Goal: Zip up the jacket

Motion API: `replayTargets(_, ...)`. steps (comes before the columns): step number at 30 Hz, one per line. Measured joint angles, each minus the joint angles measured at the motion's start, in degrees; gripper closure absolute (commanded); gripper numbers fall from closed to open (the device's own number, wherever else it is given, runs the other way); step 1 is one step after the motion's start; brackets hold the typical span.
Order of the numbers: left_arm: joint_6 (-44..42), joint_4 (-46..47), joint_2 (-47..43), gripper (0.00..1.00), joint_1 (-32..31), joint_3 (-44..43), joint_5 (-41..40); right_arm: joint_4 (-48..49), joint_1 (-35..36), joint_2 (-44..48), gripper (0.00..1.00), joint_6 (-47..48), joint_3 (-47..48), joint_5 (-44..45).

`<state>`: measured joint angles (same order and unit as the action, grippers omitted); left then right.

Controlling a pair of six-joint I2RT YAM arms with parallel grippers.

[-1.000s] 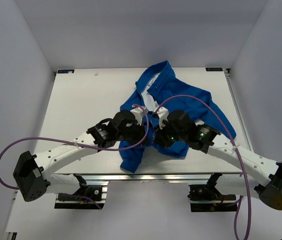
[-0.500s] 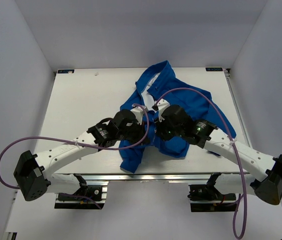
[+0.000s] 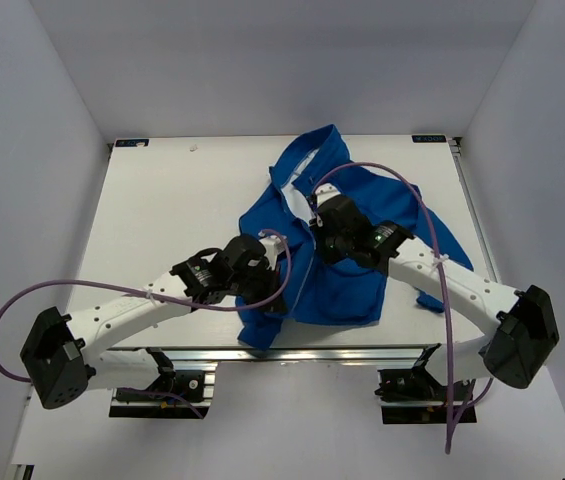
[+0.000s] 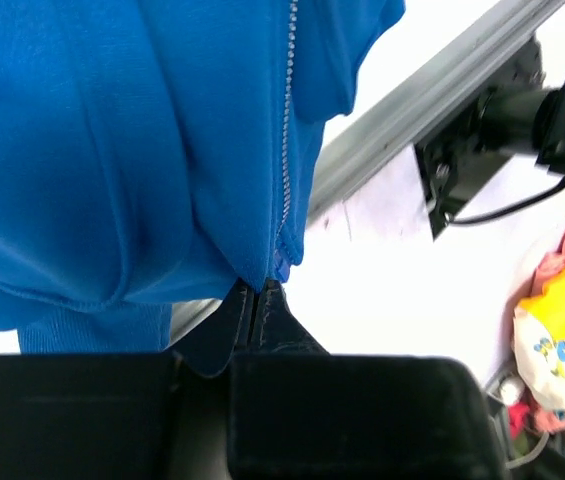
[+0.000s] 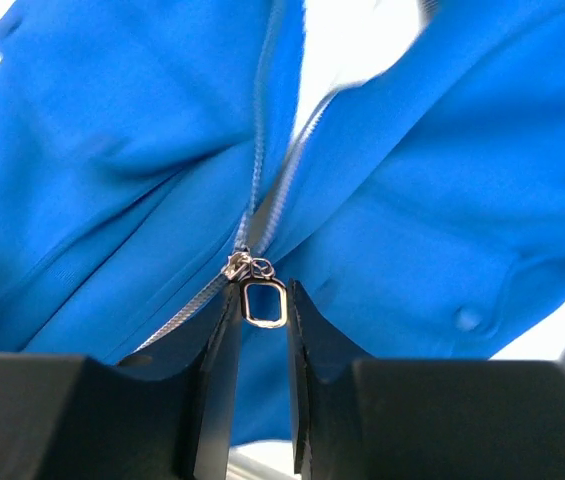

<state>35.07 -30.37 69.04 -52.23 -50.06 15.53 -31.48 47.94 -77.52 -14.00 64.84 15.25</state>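
Observation:
The royal-blue jacket [image 3: 362, 275] lies crumpled on the white table [image 3: 162, 220], collar toward the back. My left gripper [image 3: 274, 300] is shut on the jacket's bottom hem at the zipper's lower end, near the table's front edge; the left wrist view shows the fingertips [image 4: 259, 290] pinching the fabric below the closed zipper teeth [image 4: 286, 140]. My right gripper [image 3: 317, 212] sits mid-jacket, higher up the front. In the right wrist view it [image 5: 263, 292] is shut on the metal zipper pull [image 5: 264, 303], just under the slider [image 5: 239, 266]. The zipper is still parted above the slider.
An aluminium rail [image 4: 412, 110] runs along the table's front edge. Purple cables [image 3: 382, 170] loop over both arms. White walls enclose the table on three sides. A yellow bag [image 4: 562, 330] lies on the floor beyond the edge.
My right gripper has moved up the jacket toward the collar with the zipper pull. My left gripper has drawn the hem toward the front edge, stretching the jacket's front straighter.

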Motion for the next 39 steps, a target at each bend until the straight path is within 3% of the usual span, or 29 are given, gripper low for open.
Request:
replayTargets(16, 3.0, -3.4, -1.8, 1.00, 0.0, 6.1, 1.3, 14.7, -19.6, -23.4, 1.00, -0.9, 13.4, -4.3)
replayTargets(25, 3.6, 0.4, -2.5, 1.00, 1.1, 7.7, -0.2, 16.2, -22.5, -43.3, 1.00, -3.5, 35.9, -7.0)
replayTargets(31, 3.7, -3.5, -4.5, 1.00, 1.1, 10.4, 0.2, 18.4, -26.8, -56.0, 1.00, -5.5, 54.5, -5.2)
replayTargets(39, 4.9, -0.6, -9.2, 1.00, 1.9, 11.1, -3.1, 16.6, -28.6, -63.5, 1.00, -6.6, 63.8, -8.9)
